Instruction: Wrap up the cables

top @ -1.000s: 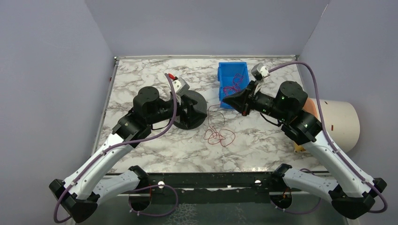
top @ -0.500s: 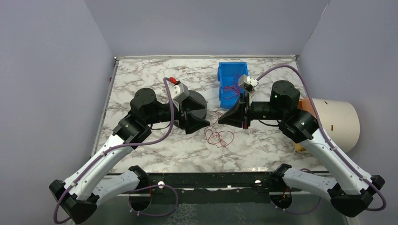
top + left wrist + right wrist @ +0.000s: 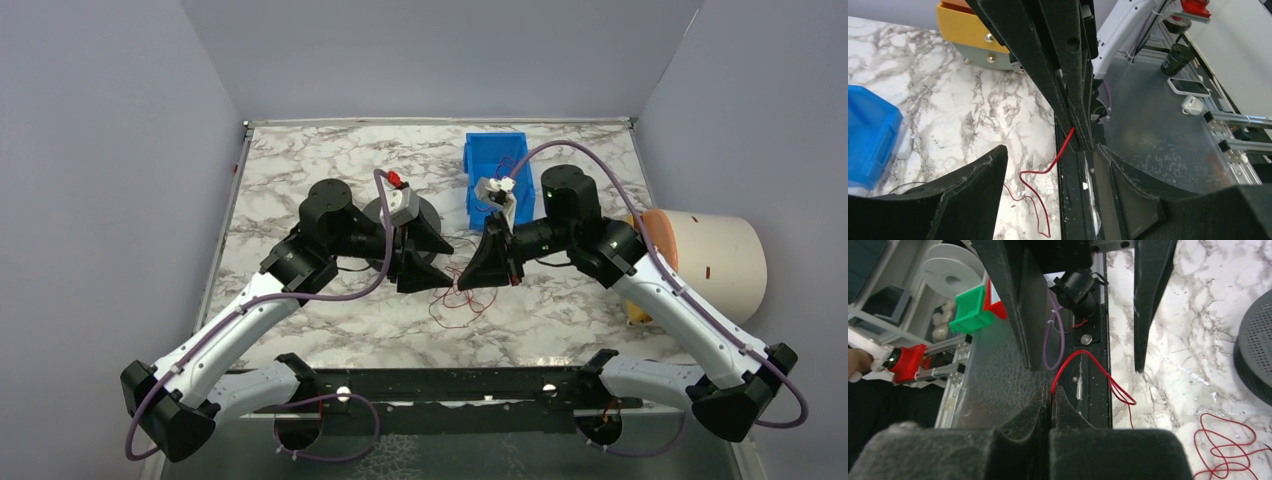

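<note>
A thin red cable lies in a loose tangle on the marble table. My right gripper is shut on one end of it; in the right wrist view the cable loops up out of the closed fingertips. My left gripper is open and faces the right one, tip to tip. In the left wrist view its fingers stand wide apart, and the held cable hangs between them without touching either. More of the cable tangle lies below.
A blue bin holding more red cable stands at the back centre, and it also shows in the left wrist view. A black round disc lies behind the left gripper. A beige cylinder lies at the right edge.
Both arms have swung in toward the table's middle. The right gripper has carried the cable end down from beside the bin to the open left gripper; the tangle has shifted slightly nearer.
</note>
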Available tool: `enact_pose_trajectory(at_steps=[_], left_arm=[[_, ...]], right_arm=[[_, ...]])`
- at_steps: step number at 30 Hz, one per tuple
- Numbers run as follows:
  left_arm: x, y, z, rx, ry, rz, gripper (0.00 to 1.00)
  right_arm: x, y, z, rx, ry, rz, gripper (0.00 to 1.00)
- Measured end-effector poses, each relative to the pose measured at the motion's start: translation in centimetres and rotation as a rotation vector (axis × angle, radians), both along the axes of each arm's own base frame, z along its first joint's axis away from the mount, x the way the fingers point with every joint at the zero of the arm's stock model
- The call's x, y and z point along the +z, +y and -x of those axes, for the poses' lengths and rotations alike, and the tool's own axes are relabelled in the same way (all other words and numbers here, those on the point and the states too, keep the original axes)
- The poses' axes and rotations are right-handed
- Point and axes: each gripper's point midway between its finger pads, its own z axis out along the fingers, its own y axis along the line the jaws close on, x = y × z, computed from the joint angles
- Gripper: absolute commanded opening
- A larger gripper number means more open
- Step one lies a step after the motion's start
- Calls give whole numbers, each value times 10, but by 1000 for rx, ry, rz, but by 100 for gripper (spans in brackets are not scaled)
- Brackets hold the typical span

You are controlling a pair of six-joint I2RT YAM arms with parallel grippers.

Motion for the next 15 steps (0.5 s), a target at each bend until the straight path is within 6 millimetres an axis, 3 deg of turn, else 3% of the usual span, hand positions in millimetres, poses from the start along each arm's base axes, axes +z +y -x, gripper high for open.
enact_pose_trajectory(at_steps=[6,15], left_arm=[[-8,-3,6,-67,25,-16,55],[-7,-3,18,-132,12,-7,31]], right_arm=[[-2,2,7,64,53,-1,1],[-2,3,11,92,90,-2,1]])
